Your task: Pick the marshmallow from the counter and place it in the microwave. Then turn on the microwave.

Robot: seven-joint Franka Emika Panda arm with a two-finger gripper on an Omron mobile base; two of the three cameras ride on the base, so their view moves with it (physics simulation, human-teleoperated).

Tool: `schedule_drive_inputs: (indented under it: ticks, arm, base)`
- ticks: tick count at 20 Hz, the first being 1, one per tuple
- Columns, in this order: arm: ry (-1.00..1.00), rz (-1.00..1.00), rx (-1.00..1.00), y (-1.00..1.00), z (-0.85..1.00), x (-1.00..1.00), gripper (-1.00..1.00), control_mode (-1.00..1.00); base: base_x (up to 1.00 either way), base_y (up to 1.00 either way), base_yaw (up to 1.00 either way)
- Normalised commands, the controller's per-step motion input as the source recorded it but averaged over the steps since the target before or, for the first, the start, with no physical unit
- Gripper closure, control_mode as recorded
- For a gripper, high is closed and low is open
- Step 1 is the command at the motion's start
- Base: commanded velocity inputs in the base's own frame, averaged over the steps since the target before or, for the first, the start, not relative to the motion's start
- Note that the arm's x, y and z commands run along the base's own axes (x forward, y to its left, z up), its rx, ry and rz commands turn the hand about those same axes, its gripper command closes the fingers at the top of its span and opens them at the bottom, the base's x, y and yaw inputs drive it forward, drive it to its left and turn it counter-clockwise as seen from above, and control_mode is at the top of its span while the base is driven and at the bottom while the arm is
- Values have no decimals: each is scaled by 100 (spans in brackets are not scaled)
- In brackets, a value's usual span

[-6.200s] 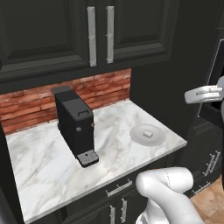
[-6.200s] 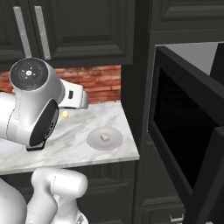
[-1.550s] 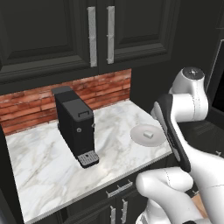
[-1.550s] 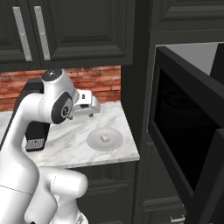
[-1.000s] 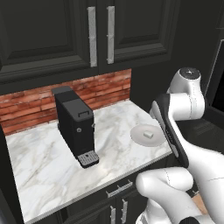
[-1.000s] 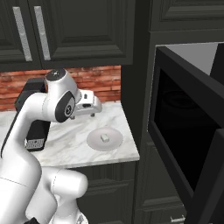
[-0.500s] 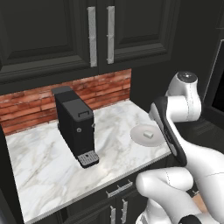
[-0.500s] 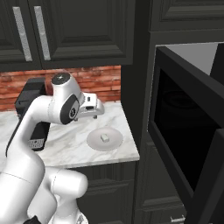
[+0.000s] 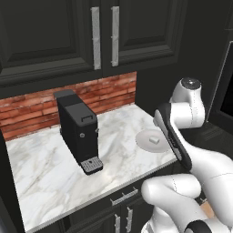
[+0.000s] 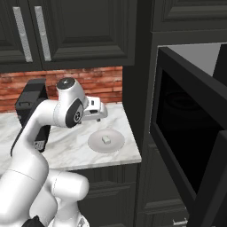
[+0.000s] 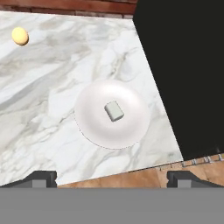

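With its two-finger gripper (image 11: pixel 112 177) spread wide and empty above the white marble counter (image 11: pixel 39 87), the arm has apparently not begun the pick, since the tiny whitish-grey marshmallow cube (image 11: pixel 114 110) lies on the round grey plate (image 11: pixel 94 118), and the open black microwave (image 10: pixel 190 128) awaits loading and starting.

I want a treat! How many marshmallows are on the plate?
1. The marshmallow lies near the middle of the round plate on the counter. None looks hidden.
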Motion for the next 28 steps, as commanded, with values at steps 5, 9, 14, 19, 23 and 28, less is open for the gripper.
schedule_drive_inputs:
  ticks: [5,9,14,19,23,28]
  arm:
    - [0,0,0,-2,-13,16,-100,-100]
    - [0,0,0,-3,-13,17,-100,-100]
    - [1,0,0,-3,-11,19,-100,-100]
    - [2,0,0,-2,-9,19,-100,-100]
    - [2,0,0,-1,-9,18,-100,-100]
    - [1,0,0,0,-9,17,-100,-100]
  base:
    - [0,0,0]
    - [0,0,0]
    - [0,0,0]
    - [0,0,0]
    - [0,0,0]
    - [0,0,0]
